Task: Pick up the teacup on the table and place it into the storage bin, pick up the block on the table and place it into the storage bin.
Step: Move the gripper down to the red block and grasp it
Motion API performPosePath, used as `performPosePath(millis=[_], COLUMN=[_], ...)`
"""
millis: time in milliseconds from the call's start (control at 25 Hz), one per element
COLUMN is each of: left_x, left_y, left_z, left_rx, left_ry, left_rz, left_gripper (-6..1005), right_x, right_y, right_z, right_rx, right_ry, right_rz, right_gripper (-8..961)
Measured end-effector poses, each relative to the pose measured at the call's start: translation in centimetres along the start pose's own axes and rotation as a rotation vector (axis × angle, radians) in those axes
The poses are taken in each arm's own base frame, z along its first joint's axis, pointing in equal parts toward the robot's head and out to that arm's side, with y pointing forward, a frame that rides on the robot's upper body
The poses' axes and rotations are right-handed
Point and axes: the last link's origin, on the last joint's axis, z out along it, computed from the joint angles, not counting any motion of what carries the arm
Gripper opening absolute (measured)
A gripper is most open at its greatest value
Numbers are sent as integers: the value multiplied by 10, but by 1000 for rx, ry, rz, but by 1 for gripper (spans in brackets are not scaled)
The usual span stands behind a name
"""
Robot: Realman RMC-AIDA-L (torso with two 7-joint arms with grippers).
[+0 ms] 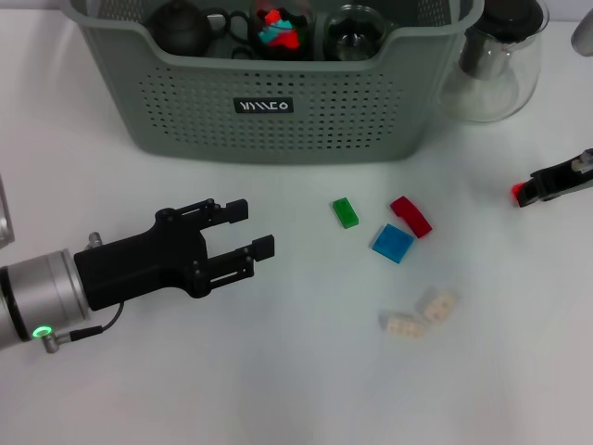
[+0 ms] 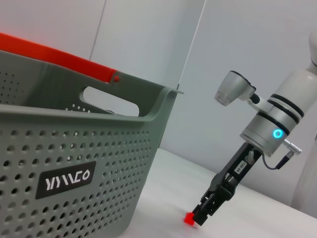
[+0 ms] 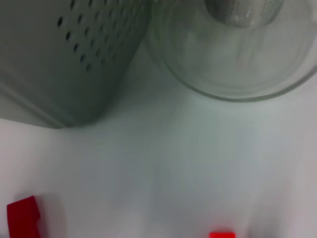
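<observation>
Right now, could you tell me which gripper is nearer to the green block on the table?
Left. The left gripper hovers open just to the robot's left of the green block. The right gripper sits farther off on the opposite side, beyond the red block.

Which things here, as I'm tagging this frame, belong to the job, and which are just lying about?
Job: bin; green block, blue block, red block and beige blocks on the table; small red piece at the right gripper; left gripper, open, over the table.
Lying about: pitcher beside the bin; teapot inside it.
</observation>
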Motion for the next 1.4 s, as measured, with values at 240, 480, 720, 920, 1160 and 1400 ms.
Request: performPosePath(millis=[240,480,720,920,1160,1400], left_x=[-1,-1,-1,-1,-1,-1], left_y=[1,0,0,0,0,0], left_z=[0,0,0,0,0,0], left_rx=[2,2,2,2,2,3], left_ry=[0,-1,-1,0,0,-1], left_rz=[-3,-2,-2,-1,-1,-3], left_gripper=[662,661,661,661,661,661], right_x=[-2,-5,-8,-10,-11,-12], right_y=[2,3,5,9,14,17], right_z=[0,-1,-1,1,2,3], right_rx=[-3,-5,-2,10,21,40], right_ry=[-7,-13,-22,-20,-9,3], right_rz=[-7,-16,-55,-135,-209,-260], right_gripper=[370,372,373,373,373,372])
